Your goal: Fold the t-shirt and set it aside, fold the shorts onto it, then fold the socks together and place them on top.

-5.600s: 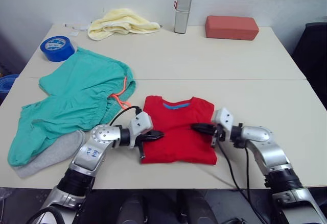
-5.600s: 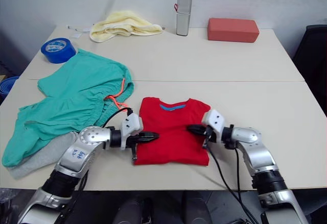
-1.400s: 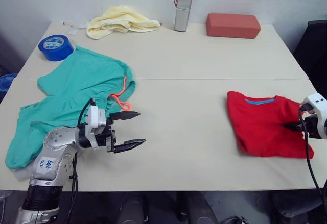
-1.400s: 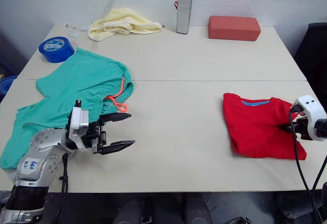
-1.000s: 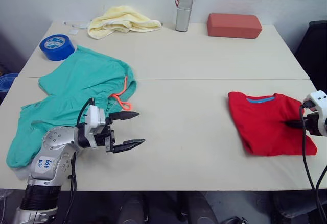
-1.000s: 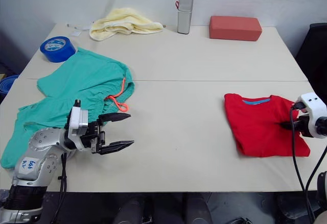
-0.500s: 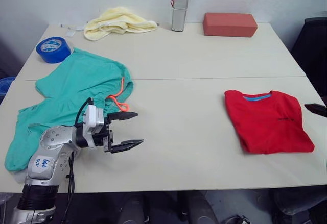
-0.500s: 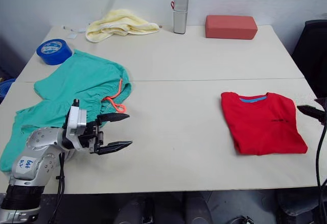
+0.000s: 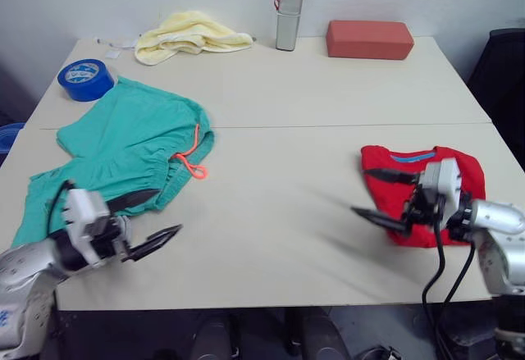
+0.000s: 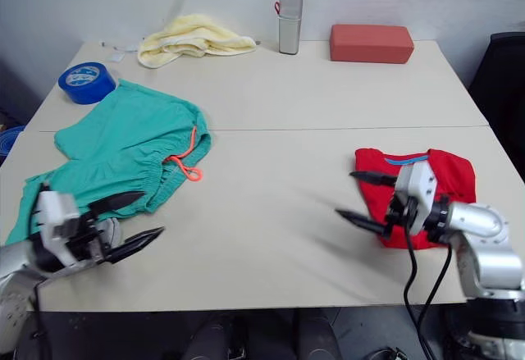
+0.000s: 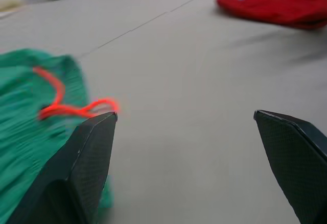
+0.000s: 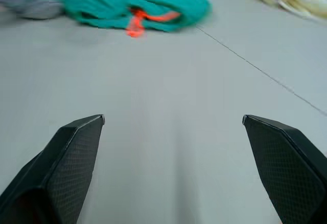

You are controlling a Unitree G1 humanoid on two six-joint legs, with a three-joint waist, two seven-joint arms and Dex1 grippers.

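1. The folded t-shirt [image 9: 426, 188] was laid near the tabletop's right edge.
2. The shorts [image 9: 123, 155] were spread unfolded at the left edge.
3. Both the left gripper [image 9: 143, 222] and right gripper [image 9: 381, 198] were held spread, empty.
4. The shorts probably needed gripping next.

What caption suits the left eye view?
Folded t-shirt set aside; both open grippers, left and right, but only the right faces the unfolded shorts.

The folded red t-shirt [image 9: 447, 181] lies well right of the rumpled teal shorts [image 9: 123, 151], whose orange drawstring [image 9: 190, 161] trails out.
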